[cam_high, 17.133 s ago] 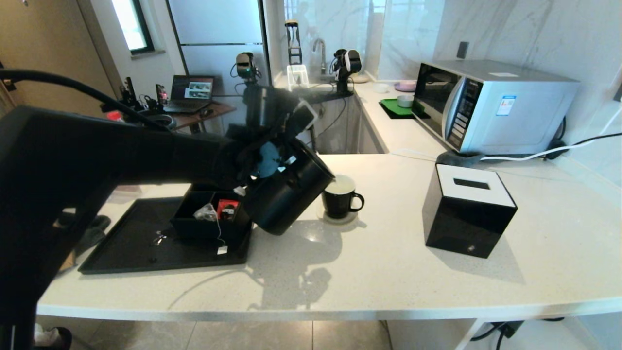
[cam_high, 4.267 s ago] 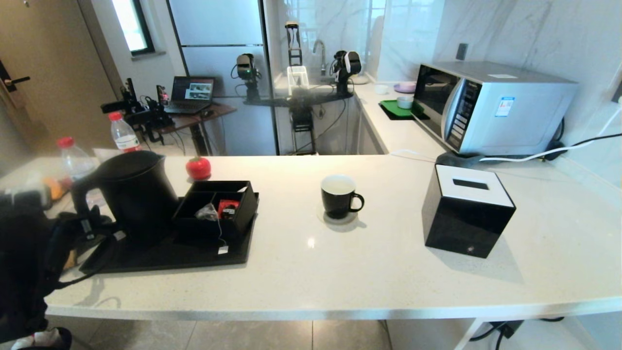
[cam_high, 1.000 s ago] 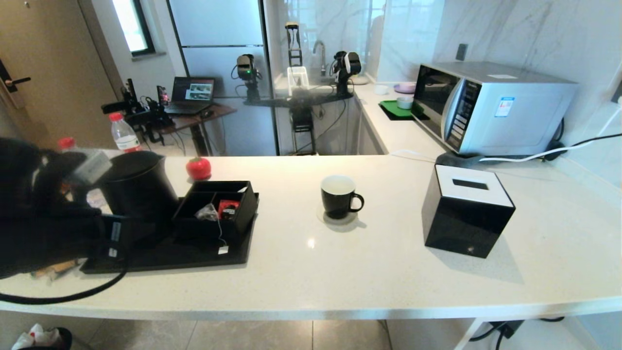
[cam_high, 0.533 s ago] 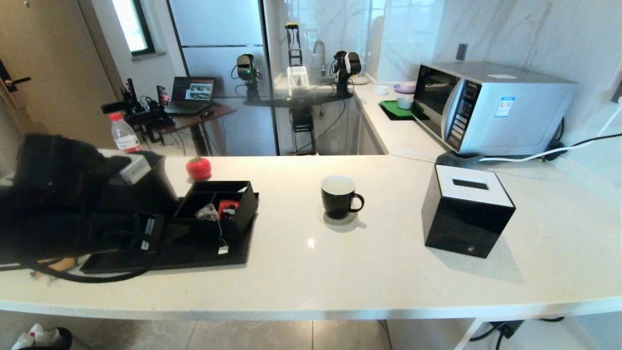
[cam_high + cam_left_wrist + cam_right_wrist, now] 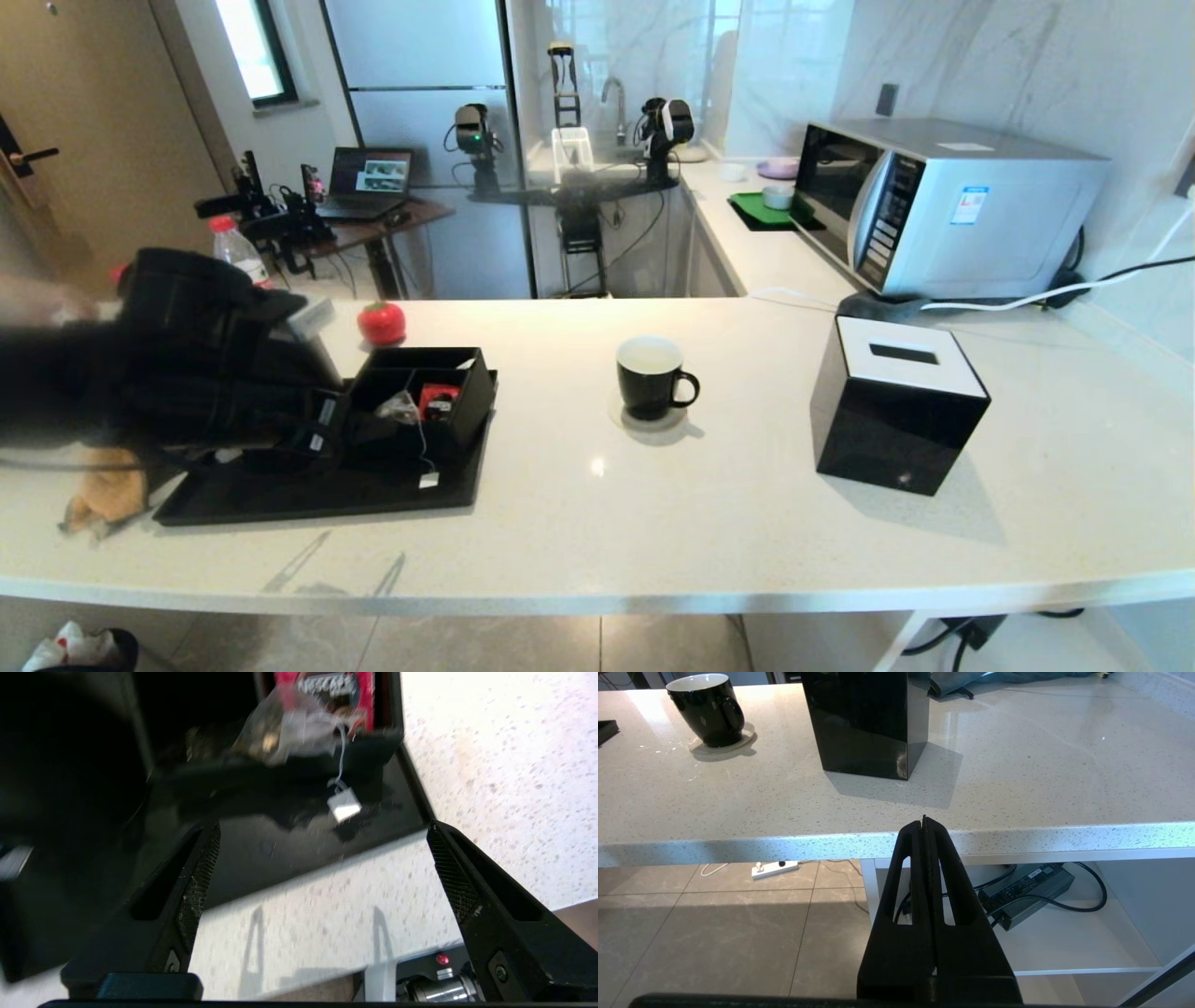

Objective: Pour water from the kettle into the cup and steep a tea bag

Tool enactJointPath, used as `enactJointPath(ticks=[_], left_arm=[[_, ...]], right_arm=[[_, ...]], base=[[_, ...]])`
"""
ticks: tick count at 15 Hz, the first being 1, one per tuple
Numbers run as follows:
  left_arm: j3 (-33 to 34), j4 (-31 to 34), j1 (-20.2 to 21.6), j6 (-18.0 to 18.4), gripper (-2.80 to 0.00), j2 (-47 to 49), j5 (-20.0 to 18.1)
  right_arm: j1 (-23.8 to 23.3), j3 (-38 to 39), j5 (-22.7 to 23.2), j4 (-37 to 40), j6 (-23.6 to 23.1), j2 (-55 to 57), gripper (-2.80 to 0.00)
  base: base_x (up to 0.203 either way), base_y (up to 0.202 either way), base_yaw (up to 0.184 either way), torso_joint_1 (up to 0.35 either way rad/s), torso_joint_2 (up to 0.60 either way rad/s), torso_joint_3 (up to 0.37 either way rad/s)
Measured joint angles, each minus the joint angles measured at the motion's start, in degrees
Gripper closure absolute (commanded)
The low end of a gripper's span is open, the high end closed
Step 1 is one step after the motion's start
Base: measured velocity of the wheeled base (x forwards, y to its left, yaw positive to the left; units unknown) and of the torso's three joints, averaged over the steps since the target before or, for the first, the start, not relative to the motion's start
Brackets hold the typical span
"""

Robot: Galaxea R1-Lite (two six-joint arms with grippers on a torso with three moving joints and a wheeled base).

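On the white speckled stone worktop (image 5: pixel 653 523) a flat glossy black tray (image 5: pixel 280 499) lies near the front edge at the robot's left. On it stands an open black compartment box (image 5: pixel 446 369). A tiny translucent greyish pyramid tea bag (image 5: pixel 397 407) sits in the box's front compartment, just beside a red packet (image 5: pixel 437 399) — its thin white string hangs over the box wall and the small white square tag (image 5: pixel 427 480) lies on the tray. In the left wrist view the tea bag (image 5: pixel 285 728) and tag (image 5: pixel 344 806) lie ahead of the fingers.

The left pincer (image 5: pixel 322 858) hovers over the tray's front part with its jaws spread wide and nothing between them; its black arm reaches in from the left and hides most of the large matte black kettle (image 5: pixel 313 350) standing behind it on the tray.

Further right, well apart from the tray, the small black mug with white interior (image 5: pixel 651 378) stands upright on a pale round coaster (image 5: pixel 653 420), handle to the right — whether it holds water cannot be told. A black cube tissue box with a white top (image 5: pixel 896 411) stands beyond it to the right.

The right pincer (image 5: pixel 924 821) is parked below the worktop's front edge, fingers pressed together and empty.
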Motion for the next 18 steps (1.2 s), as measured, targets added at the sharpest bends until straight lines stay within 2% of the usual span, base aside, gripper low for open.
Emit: enactJointPath(ticks=[2, 6, 18], left_arm=[[-2.7, 0.0, 0.7, 1.3, -2.80, 2.8, -1.7], [-7.4, 0.0, 2.0, 6.5, -2.80, 7.4, -5.0], [-11.7, -0.3, 2.2, 8.4, -2.80, 13.6, -5.0]], right_arm=[[0.0, 0.0, 0.0, 0.0, 0.0, 0.0, 0.00], [0.0, 0.0, 0.0, 0.0, 0.0, 0.0, 0.00], [0.0, 0.0, 0.0, 0.0, 0.0, 0.0, 0.00]], base=[[0.000, 0.000, 0.000, 0.000, 0.00, 0.000], [0.000, 0.000, 0.000, 0.000, 0.00, 0.000], [0.000, 0.000, 0.000, 0.000, 0.00, 0.000]])
